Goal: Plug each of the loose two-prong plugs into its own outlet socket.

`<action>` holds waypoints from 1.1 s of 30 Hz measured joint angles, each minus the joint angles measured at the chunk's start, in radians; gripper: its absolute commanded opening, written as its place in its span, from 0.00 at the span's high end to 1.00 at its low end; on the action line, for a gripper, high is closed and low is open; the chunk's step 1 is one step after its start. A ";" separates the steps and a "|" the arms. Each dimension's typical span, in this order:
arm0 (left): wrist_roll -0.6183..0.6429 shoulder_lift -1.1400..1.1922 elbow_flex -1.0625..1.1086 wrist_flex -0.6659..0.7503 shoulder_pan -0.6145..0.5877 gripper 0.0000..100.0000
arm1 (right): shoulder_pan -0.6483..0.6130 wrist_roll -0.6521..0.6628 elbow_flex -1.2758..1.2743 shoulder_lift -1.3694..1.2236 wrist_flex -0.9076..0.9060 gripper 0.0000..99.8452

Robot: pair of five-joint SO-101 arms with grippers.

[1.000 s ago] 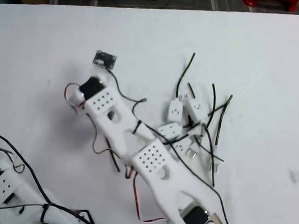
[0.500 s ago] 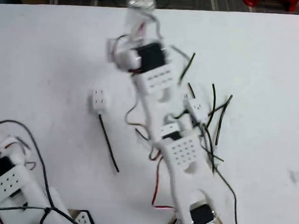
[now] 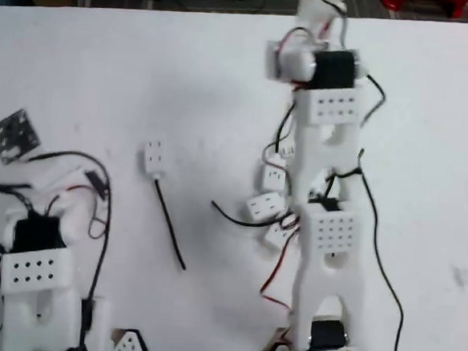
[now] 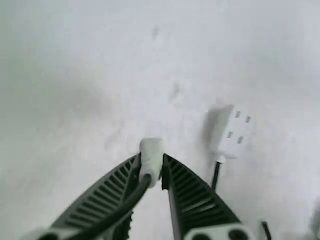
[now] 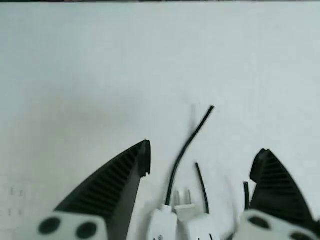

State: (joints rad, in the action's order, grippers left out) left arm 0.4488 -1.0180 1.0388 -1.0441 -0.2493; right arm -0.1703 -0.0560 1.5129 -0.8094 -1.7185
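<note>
Because the left pincer (image 4: 151,160) is pinching a white plug (image 4: 151,147) by its body, cord (image 4: 120,207) trailing back between the fingers, the plug's front end juts free toward the lone socket (image 4: 232,132) lying near on the tabletop (image 4: 100,75). The right pincer (image 5: 204,149) hangs spread wide over the pile of plugs (image 5: 186,212), seemingly poised to pick one.

White perforated arms (image 3: 326,230), black motors (image 3: 334,70), black ribbed fingers (image 5: 115,187)
</note>
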 measured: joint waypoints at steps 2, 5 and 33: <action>0.009 0.002 -0.061 -0.031 0.058 0.98 | 0.044 0.003 -0.080 0.025 0.000 0.68; 0.011 0.074 -0.149 -0.068 0.118 0.98 | 0.109 0.003 -0.210 0.086 0.000 0.68; -0.624 0.832 -0.624 0.055 0.411 0.93 | 0.330 -0.164 -1.366 0.221 0.324 0.68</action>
State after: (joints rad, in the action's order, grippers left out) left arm -0.1757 -0.1864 0.4143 -0.9889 0.1619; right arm 0.1596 -0.2202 0.1473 -0.5884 -1.3947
